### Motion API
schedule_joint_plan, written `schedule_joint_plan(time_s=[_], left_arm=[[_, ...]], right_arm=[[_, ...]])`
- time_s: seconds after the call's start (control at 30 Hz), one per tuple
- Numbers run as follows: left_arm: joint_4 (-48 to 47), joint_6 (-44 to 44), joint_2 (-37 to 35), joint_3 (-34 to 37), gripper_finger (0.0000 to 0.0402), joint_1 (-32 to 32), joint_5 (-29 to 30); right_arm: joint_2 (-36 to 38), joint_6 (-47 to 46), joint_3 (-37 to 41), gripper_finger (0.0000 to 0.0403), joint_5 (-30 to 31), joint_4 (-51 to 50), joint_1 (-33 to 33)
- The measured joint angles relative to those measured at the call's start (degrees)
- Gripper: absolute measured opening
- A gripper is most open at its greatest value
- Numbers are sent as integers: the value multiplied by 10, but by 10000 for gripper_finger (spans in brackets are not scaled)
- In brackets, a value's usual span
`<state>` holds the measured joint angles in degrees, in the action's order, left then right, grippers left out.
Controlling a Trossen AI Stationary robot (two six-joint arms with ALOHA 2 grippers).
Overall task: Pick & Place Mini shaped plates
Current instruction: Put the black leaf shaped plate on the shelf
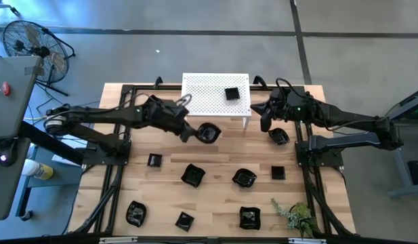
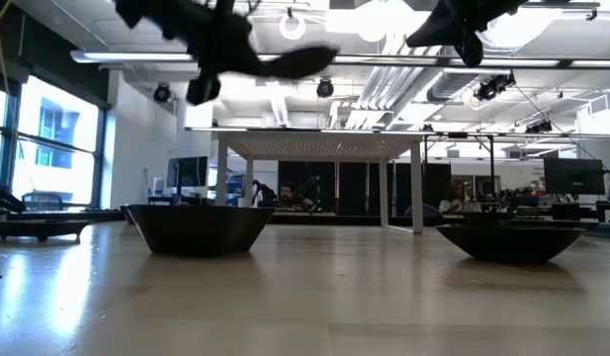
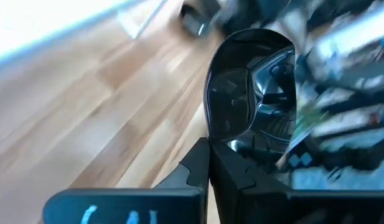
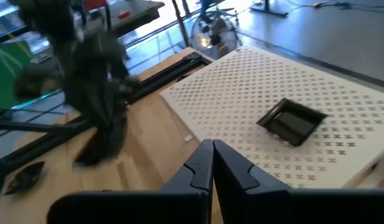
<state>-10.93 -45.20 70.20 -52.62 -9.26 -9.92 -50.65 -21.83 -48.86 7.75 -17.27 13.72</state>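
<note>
Left gripper (image 1: 193,134) sits just left of centre in the high view, jaws pinching the rim of a round glossy plate (image 1: 208,133), and the low view shows that plate lifted clear of the worktop (image 1: 215,173). Right gripper (image 1: 265,123) hovers right of centre beside the white perforated stand (image 1: 209,98), jaws pressed together on nothing. One square plate (image 1: 231,93) rests on the stand's upper right; the other black plates lie scattered across the lower half of the worktop.
</note>
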Motion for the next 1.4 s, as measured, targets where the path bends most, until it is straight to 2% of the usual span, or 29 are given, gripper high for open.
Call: schedule_joint_plan(time_s=[0.07, 0.27, 0.37, 0.5, 0.57, 0.67, 0.93, 1.23, 1.4], left_arm=[[-1, -24, -6, -26, 4, 4, 25], [0, -149, -8, -93, 4, 8, 177], [-3, -229, 2, -104, 4, 6, 263], [-64, -324, 18, -103, 4, 5, 361], [-96, -360, 29, -103, 4, -5, 389], [-99, -377, 47, -103, 4, -26, 403], [-96, -442, 101, -103, 4, -72, 390], [-114, -524, 123, -103, 5, -74, 390], [-117, -531, 123, -103, 5, -74, 390]], right_arm=[[0, 4, 0, 2, -10, 2, 0], [0, 14, 0, 6, -19, 14, 0], [0, 15, 0, 2, -20, 22, 0], [0, 17, 0, 3, -19, 25, 0], [0, 26, 0, 6, -19, 25, 0], [0, 37, 0, 6, -19, 25, 0], [0, 42, 0, 5, -19, 25, 0], [0, 44, 0, 2, -19, 25, 0], [0, 44, 0, 6, -19, 25, 0]])
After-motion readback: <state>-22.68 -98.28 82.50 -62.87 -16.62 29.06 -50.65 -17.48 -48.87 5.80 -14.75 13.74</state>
